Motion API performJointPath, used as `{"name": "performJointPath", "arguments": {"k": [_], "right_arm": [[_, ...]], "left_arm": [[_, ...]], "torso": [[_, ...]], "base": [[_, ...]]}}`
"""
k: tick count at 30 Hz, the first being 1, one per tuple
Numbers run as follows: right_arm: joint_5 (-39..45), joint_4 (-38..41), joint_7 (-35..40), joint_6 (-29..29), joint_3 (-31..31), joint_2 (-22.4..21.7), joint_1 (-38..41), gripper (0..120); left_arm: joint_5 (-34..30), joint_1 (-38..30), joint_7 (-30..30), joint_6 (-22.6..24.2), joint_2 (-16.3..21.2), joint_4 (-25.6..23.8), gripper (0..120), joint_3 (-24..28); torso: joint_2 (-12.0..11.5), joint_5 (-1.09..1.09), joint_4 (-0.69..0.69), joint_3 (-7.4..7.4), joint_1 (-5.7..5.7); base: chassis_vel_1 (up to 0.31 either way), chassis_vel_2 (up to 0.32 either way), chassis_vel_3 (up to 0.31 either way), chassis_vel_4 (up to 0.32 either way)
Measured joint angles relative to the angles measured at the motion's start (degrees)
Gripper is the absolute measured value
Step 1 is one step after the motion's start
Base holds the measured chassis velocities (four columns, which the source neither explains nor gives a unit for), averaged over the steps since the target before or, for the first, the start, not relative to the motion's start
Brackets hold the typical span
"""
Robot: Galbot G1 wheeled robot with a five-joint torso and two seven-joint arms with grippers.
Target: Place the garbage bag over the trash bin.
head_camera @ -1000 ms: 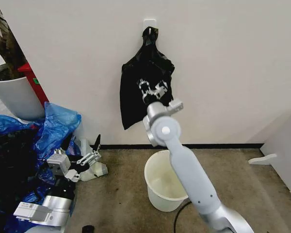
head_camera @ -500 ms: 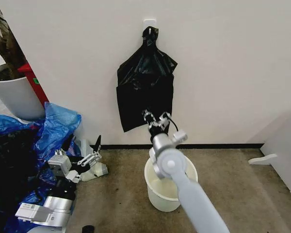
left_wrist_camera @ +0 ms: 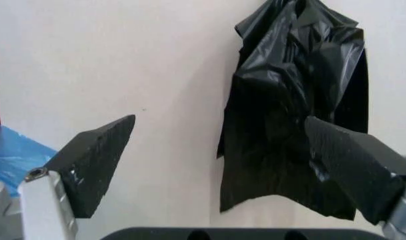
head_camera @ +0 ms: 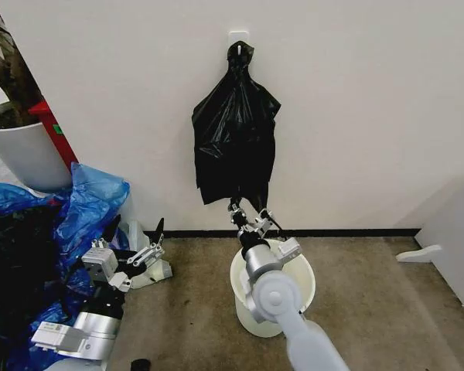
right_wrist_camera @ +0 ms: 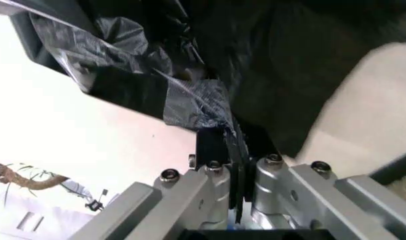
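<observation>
Garbage bag (head_camera: pixel 251 195) — lower edge pinched in the closed right gripper (head_camera: pixel 250 219), just above the trash bin (head_camera: pixel 304 280); top still among the bunch on the wall hook (head_camera: pixel 238 40). Left gripper (head_camera: pixel 136 246) idle, open, low beside blue bags (head_camera: pixel 89 202). Bin unlined — detaching, lining remain.

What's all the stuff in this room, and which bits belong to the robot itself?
garbage bag: one, black, its lower edge pinched by the right gripper
bunch of bags: black, hanging from a wall hook
trash bin: one, cream-white, on the floor below the bags
blue bags: a heap, on the floor at left
plant pot: one, white, far left
right gripper: silver, shut on the bag's edge above the bin
left gripper: black fingers, open, low at left
</observation>
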Motion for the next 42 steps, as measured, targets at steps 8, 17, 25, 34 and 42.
{"name": "performJointPath", "arguments": {"k": [8,17,25,34,42], "right_arm": [[4.5,1.0,3.0,-1.4,2.0,-2.0,10.0,0],[4.8,3.3,3.5,-3.8,1.9,-4.0,11.0,0],[4.1,3.5,4.1,-4.0,0.9,-4.2,9.9,0],[1.8,3.0,4.1,-3.7,-0.2,-4.3,4.6,0],[-1.4,2.4,2.0,-3.3,0.0,-3.1,-1.6,0]], "left_arm": [[-0.1,-0.1,0.1,-0.2,-0.1,0.4,100,-0.2],[-0.1,-0.6,0.1,0.0,0.1,0.9,100,0.0],[-2.2,-2.6,-0.4,2.2,4.2,0.9,100,0.3],[-3.9,-3.6,-0.7,3.0,5.6,0.8,100,0.1],[-3.9,-3.4,-0.4,2.7,5.0,1.0,100,0.1]], "torso": [[0.0,0.01,0.00,0.01,0.00],[0.0,0.01,0.00,0.01,0.00],[0.0,0.00,-0.01,0.00,0.00],[0.0,0.00,0.00,0.00,0.00],[0.0,0.00,0.00,0.00,0.00]], "base": [[0.000,0.000,0.000,0.000],[0.000,0.000,0.000,0.000],[0.000,0.000,0.000,0.000],[0.000,0.000,0.000,0.000],[0.000,0.000,0.000,0.000]]}}
